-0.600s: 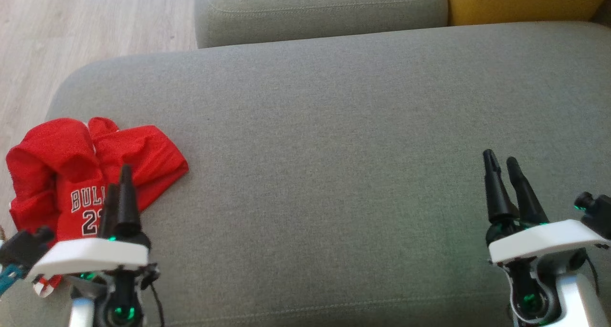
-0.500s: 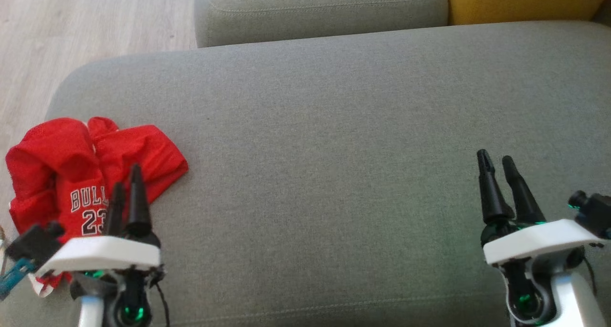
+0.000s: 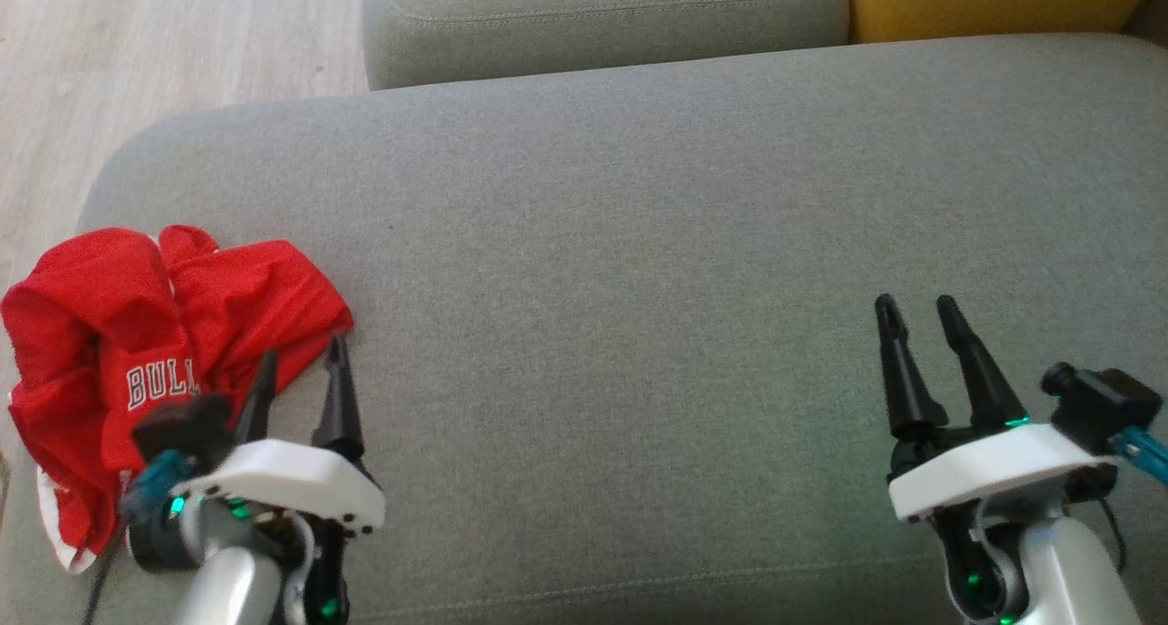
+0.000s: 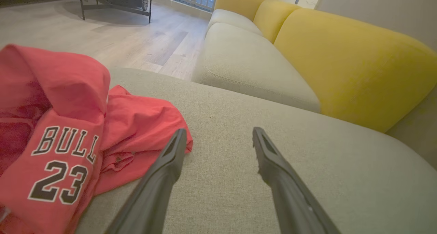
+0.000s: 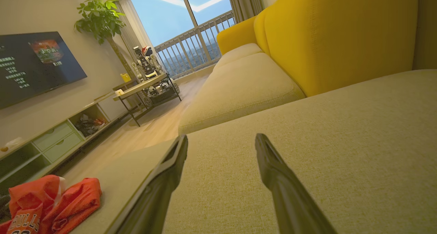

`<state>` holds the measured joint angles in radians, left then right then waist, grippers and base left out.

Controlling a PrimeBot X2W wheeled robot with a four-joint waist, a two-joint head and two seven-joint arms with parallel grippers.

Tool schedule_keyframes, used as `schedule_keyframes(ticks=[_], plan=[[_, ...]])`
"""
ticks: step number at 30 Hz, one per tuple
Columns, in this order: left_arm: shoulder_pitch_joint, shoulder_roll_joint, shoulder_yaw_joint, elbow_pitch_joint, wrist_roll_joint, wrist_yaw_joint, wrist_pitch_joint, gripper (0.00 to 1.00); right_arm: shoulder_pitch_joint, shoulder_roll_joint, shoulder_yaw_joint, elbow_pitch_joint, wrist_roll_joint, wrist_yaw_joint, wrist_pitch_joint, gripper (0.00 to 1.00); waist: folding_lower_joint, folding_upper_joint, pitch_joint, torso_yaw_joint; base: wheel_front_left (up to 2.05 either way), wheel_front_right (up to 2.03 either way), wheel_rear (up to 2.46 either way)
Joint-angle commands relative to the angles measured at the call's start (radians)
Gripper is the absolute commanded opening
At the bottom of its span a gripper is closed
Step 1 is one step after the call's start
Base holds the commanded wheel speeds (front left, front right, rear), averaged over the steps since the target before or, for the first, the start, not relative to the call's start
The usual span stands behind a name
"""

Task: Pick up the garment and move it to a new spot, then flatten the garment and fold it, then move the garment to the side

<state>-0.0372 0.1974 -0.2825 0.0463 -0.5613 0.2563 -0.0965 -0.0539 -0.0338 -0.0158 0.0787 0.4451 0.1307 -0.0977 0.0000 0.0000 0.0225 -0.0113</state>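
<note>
A crumpled red Bulls jersey [image 3: 137,333], number 23 showing in the left wrist view, lies bunched at about 8 o'clock on the grey sofa cushion [image 3: 639,242], close to that cushion's rounded left edge. The left hand [image 3: 303,351] sits at 7 o'clock in the head view, its two dark fingers spread apart and holding nothing. One fingertip lies over the jersey's 4 o'clock corner, the other over bare cushion; whether the first touches the cloth cannot be told. The right hand [image 3: 914,304] is at 4 o'clock, well apart from the jersey, fingers also spread and empty above bare fabric.

At 12 o'clock a second grey seat cushion [image 3: 602,14] adjoins, with a yellow backrest [image 3: 985,0] at 1 o'clock and wooden floor [image 3: 137,41] at 10 o'clock. The right wrist view shows a wall television [image 5: 34,63], a potted plant [image 5: 99,18] and a low table [image 5: 150,87] across the floor.
</note>
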Motion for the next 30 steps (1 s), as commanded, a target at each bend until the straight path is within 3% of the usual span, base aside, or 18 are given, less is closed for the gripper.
schedule_keyframes(ticks=[1, 4, 11, 30], plan=[[-0.067, 0.035, -0.011, -0.027, 0.04, 0.03, -0.015, 1.0, -0.046, -0.009, 0.025, -0.029, -0.042, 0.0, -0.015, 1.0, 0.0, 0.0, -0.001, -0.001, 0.0, 0.0, 0.0], [-0.089, 0.065, -0.08, -0.014, 0.076, 0.09, -0.027, 1.0, -0.051, -0.01, 0.027, -0.033, -0.083, 0.0, -0.027, 1.0, 0.0, 0.0, 0.0, -0.002, 0.0, 0.0, 0.0], [-0.126, 0.108, -0.179, -0.003, 0.139, 0.18, -0.048, 1.0, -0.053, -0.011, 0.029, -0.043, -0.137, 0.0, -0.047, 1.0, 0.0, 0.0, 0.002, -0.004, 0.0, 0.0, 0.0], [-0.194, 0.185, -0.375, -0.003, 0.301, 0.326, -0.101, 1.0, -0.069, -0.013, 0.053, -0.038, -0.333, 0.0, -0.1, 1.0, 0.0, 0.0, 0.005, -0.006, 0.0, 0.0, 0.0]])
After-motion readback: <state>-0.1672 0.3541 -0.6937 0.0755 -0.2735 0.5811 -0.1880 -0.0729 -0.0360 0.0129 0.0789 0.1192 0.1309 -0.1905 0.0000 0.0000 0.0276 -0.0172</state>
